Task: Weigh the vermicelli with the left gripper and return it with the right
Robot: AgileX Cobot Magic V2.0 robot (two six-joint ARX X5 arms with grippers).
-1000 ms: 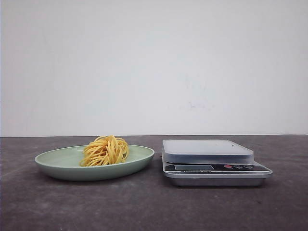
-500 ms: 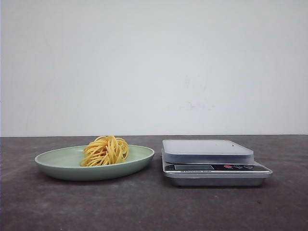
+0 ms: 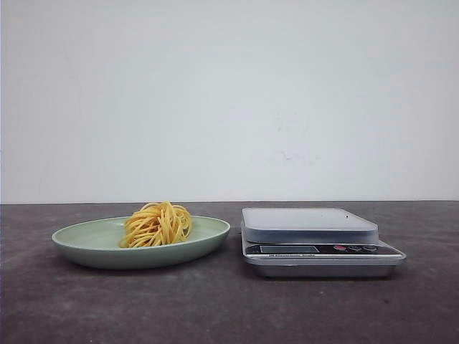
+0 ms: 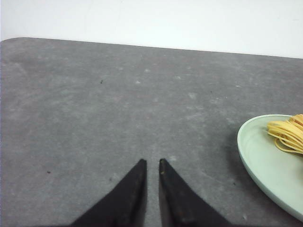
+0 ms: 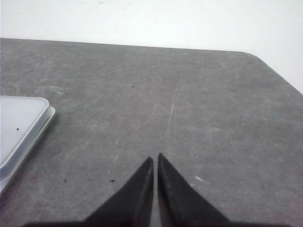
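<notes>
From my remote seat, the left gripper (image 4: 152,163) sat low over bare dark table (image 4: 94,104), its two black fingers drawn nearly together with only a thin slit between them, pinching nothing. Off to that claw's side, well apart from the tips, lay the pale green plate (image 4: 265,161), and on it the vermicelli (image 4: 288,135), of which the left wrist camera caught only a few yellow strands at the picture's edge. I judged the arm was parked wide so the plate stayed open to approach; the pick had not begun.

In the front view the whole bundle of vermicelli (image 3: 157,224) showed, heaped near the middle of the plate (image 3: 86,244), with the scale (image 3: 315,240) just beside the plate on the side nearer my right arm, its platform bare. That close pairing made sense to me: a short carry from plate to platform and back. Neither arm appeared in the front view, so only the wrist cameras told me where the claws were.

The right gripper (image 5: 155,161) likewise had its fingers pressed almost shut, empty, over open table. A corner of the scale (image 5: 21,127) lay off to its side, well apart from the tips. The right wrist camera showed no plate and no noodles at all, and neither wrist view showed the scale's display and buttons.
</notes>
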